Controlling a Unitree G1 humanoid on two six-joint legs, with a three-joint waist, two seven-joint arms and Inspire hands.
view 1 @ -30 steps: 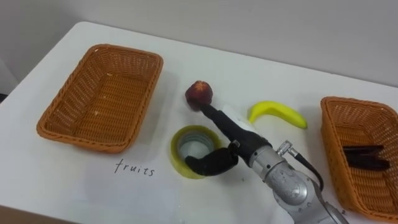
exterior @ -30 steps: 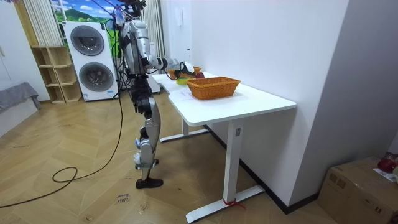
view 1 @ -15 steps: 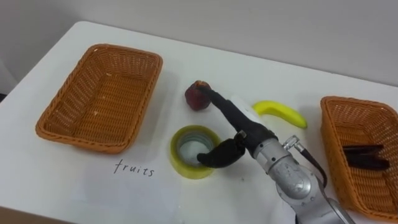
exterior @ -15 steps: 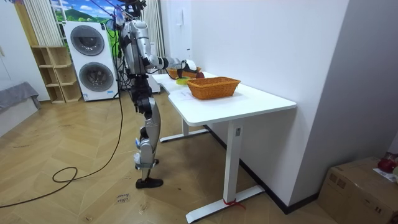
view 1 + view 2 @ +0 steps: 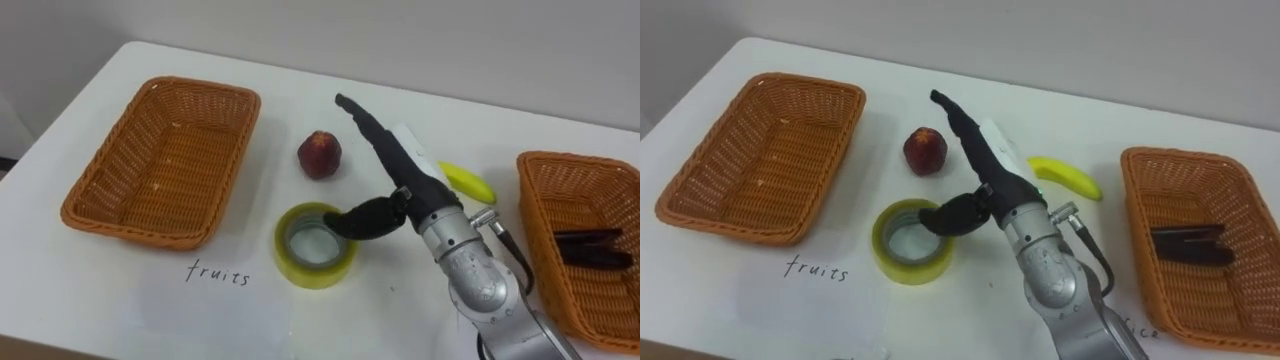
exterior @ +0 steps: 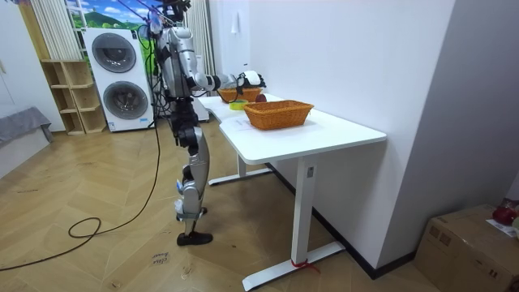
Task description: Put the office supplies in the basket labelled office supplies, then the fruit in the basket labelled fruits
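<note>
Left eye view: right hand (image 5: pixel 405 172), fingers straight, hovers apparently clear beside peach (image 5: pixel 319 154).

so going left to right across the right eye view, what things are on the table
left basket → red fruit → banana → right basket; the tape roll overlaps the red fruit's position, so it is left out of the order.

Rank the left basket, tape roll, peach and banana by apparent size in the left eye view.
1. Left basket
2. Tape roll
3. Peach
Banana unranked: the right hand hides part of it.
</note>
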